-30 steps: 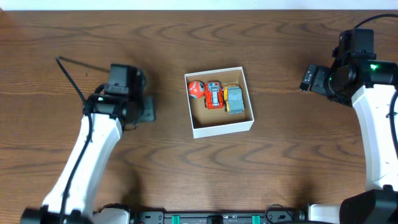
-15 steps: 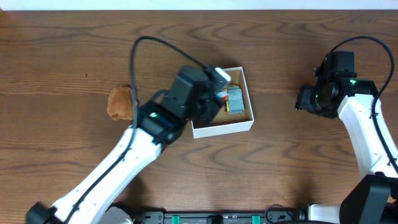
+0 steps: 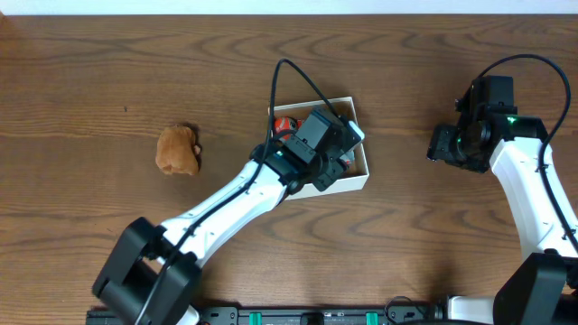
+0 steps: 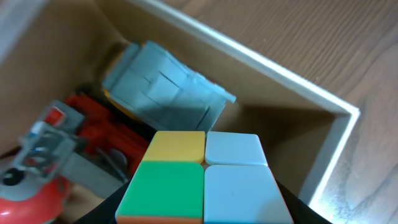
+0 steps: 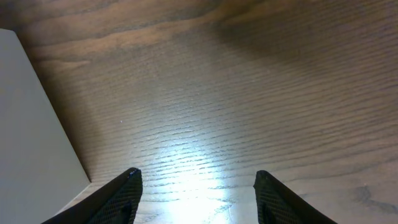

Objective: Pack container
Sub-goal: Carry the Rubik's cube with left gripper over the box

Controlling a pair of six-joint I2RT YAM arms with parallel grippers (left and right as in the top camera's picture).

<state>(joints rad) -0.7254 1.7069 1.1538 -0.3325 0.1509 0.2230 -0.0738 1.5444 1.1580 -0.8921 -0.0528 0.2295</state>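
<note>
The container is a small white-walled box with a brown inside, at mid table. It holds a grey-blue toy car, a red toy car and a red ball. My left gripper hangs over the container's right half. It is shut on a colour cube with yellow, green and pale blue tiles, held above the toy cars. The container's white rim also shows in the left wrist view. My right gripper is open and empty over bare wood, right of the container.
A brown plush toy lies on the table to the left of the container. The left arm's black cable loops above the container. A white wall shows at the left of the right wrist view.
My left arm has swung from the table's left side to over the container, carrying the colour cube. The brown plush is now uncovered. My right arm moved down, and its gripper closed partway.
</note>
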